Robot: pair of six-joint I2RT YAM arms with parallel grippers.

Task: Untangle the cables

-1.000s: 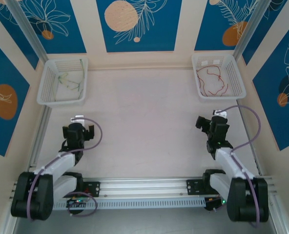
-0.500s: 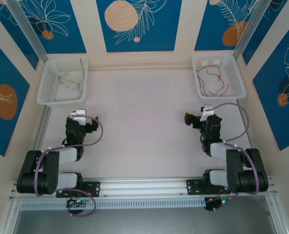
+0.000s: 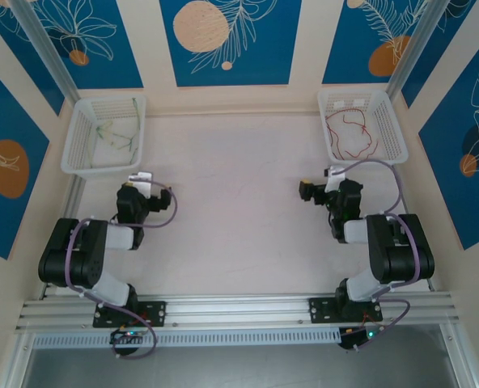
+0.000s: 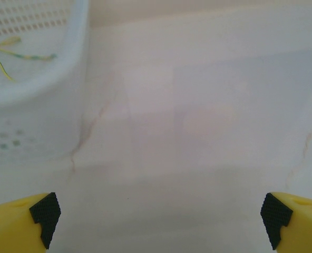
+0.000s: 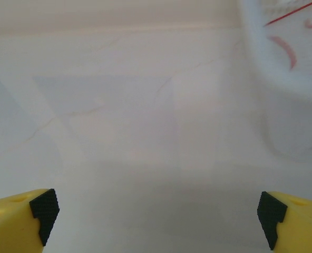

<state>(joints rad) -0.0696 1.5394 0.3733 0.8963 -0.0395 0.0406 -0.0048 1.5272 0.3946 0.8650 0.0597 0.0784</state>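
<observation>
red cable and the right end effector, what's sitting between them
Just bare table and the near wall of the white basket holding the red cable, seen in the right wrist view.

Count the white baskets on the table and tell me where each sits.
2. The left basket sits at the far left corner, holding green and yellow wires; the right basket at the far right corner, holding a red wire.

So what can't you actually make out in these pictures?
- Top view: green and yellow wires are too thin to count or to judge whether they are tangled.
- Left wrist view: those wires are cut off by the left edge.
- Right wrist view: red wire is blurred and cut off at the top right corner.
</observation>
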